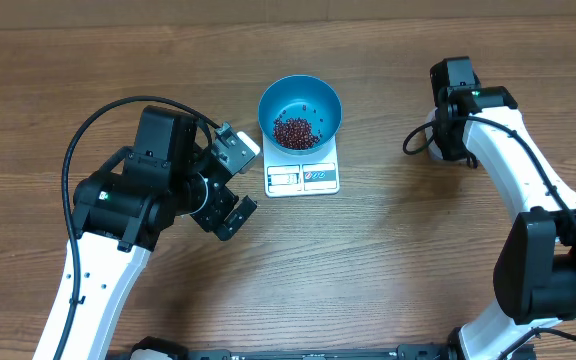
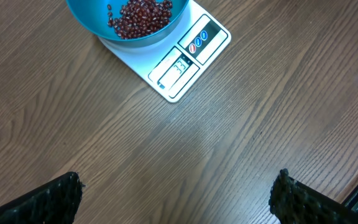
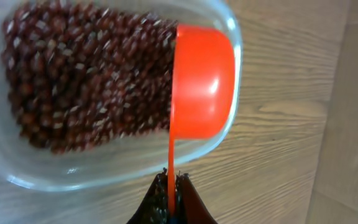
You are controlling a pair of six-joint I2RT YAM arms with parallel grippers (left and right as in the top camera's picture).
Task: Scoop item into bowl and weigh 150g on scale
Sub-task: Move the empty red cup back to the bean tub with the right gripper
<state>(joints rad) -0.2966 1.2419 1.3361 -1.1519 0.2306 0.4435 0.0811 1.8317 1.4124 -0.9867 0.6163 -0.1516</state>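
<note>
The blue bowl [image 1: 299, 103] stands on the white scale [image 1: 303, 178] at the table's middle, with a small heap of dark red beans [image 1: 295, 132] inside. In the left wrist view the bowl [image 2: 98, 22], its beans [image 2: 140, 15] and the scale [image 2: 188, 59] lie ahead of my left gripper [image 2: 176, 199], which is open and empty over bare wood. My right gripper [image 3: 171, 179] is shut on the thin handle of an orange scoop [image 3: 201, 81]. The scoop stands on edge at the right end of a clear tub [image 3: 17, 174] full of beans [image 3: 86, 81].
The left arm [image 1: 133, 195] reaches in from the lower left, its gripper [image 1: 240, 182] just left of the scale. Over at the far right the right arm [image 1: 488, 140] covers the tub in the overhead view. A black cable loop [image 1: 415, 142] hangs beside it.
</note>
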